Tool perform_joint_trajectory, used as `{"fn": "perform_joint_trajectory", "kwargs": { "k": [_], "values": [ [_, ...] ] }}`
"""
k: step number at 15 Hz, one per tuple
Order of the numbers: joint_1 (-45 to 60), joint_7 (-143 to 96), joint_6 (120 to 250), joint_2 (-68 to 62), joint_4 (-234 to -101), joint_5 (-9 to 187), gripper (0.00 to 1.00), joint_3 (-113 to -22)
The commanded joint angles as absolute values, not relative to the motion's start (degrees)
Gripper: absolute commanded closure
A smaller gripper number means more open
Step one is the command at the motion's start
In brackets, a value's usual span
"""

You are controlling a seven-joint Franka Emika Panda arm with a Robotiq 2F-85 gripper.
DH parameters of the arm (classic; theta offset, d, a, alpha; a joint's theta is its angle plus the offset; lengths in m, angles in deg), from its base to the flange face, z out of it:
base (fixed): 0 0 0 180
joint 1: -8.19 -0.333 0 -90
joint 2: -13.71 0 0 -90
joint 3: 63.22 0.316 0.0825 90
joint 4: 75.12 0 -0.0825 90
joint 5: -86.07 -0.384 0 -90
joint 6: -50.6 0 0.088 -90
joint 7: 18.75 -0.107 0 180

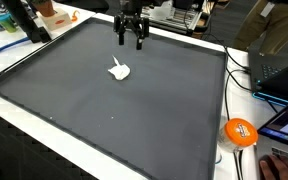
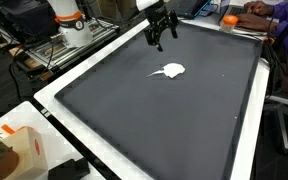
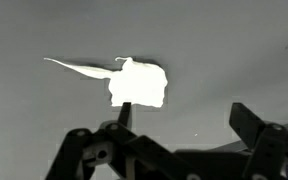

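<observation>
The fingers (image 1: pixel 140 40) stand apart with nothing between them. They hang above the dark mat (image 1: pixel 134 110) near the top centre of the frame in both exterior views. In the wrist view the two dark fingers (image 3: pixel 84 150) fill the bottom edge.

The white object (image 1: pixel 120 70) lies flat on the mat just below the fingers in an exterior view and is not touched by them. It also shows a little above the middle of the frame (image 2: pixel 170 70). In the wrist view the white object (image 3: pixel 137 85) sits centre frame as a blocky patch with a thin tail running to the upper left. It is too bright to make out any marking.

A clear jar with an orange lid (image 1: pixel 240 132) rests off the mat at the lower right, and the mark on it is too small to read. The pale surface (image 1: pixel 84 16) shows as a rim around the mat.

The arm's white base (image 2: pixel 72 22) stands at the upper left. A person in purple (image 2: pixel 279 20) sits at the upper right, and a beige box (image 2: pixel 19 150) occupies the lower left corner. All of these are well apart from the white object.
</observation>
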State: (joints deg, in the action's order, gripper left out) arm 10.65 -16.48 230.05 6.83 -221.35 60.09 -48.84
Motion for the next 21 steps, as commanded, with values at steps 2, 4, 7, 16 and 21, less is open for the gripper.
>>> {"fn": "perform_joint_trajectory", "kwargs": {
  "k": [2,4,7,16,21],
  "values": [
    [13.1,-12.2,235.3,5.7,-222.1,56.7,0.00,-45.5],
    [13.9,-12.2,239.0,4.7,-222.1,57.1,0.00,-44.6],
    [13.3,-13.8,240.7,4.4,-221.4,58.3,0.00,-45.0],
    [17.0,-14.2,248.1,0.5,-219.4,63.9,0.00,-40.4],
    [18.0,-14.0,246.9,1.2,-221.3,65.7,0.00,-40.4]
  ]
}}
